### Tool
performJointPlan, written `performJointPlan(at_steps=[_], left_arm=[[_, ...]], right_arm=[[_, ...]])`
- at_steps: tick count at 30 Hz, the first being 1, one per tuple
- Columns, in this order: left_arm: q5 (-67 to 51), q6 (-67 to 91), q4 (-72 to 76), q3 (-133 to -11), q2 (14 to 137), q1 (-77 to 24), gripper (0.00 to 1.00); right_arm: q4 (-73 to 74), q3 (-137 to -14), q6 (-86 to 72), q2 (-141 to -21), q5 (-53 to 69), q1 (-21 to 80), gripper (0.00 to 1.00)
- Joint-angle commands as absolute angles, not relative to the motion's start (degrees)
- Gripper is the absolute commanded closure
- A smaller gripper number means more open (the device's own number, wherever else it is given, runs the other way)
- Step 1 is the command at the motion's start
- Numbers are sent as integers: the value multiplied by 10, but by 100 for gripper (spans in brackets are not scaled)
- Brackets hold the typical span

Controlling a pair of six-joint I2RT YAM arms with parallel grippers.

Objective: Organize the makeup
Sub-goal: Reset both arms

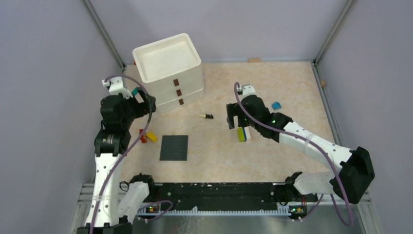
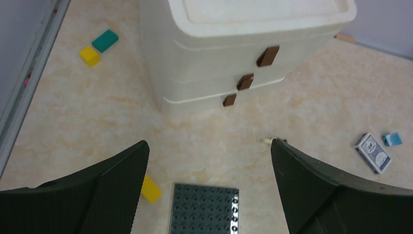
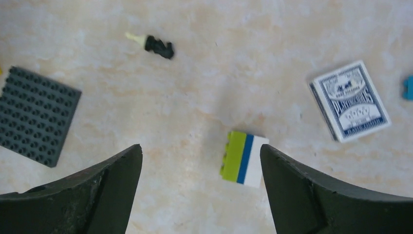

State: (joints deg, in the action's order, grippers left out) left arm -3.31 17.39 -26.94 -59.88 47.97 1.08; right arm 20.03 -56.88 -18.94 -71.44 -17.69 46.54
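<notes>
White three-drawer unit (image 1: pixel 168 73) at table (image 1: pixel 253 165) back-left. I read left end effector (image 2: pixel 209 146) spread wide, empty, near dark studded plate (image 2: pixel 204 209). Right end effector (image 3: pixel 200 148) spread wide, empty, over green-blue-white brick stack (image 3: pixel 242 159); card deck (image 3: pixel 349 100) beside. Small black makeup piece (image 3: pixel 156 45), cream tip, lies on table between unit and right end effector.

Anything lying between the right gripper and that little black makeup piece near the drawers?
Nothing visible. The right gripper is open above the striped brick stack; the black makeup piece lies on bare table beyond it, apart from the studded plate.
</notes>
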Motion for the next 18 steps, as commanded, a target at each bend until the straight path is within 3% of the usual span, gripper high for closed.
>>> performJointPlan(at_steps=[1,4,13,18], left_arm=[[-52,154,-333,-528,429,11,1],[-59,149,-326,-487,400,11,1],[-72,139,-300,-478,398,11,1],[-61,148,-334,-549,441,11,1]], right_arm=[[300,-558,-236,-708,-39,369,10],[287,-548,-262,-708,47,307,10],[252,-545,-291,-588,49,208,8],[359,-609,-261,-611,36,165,7]])
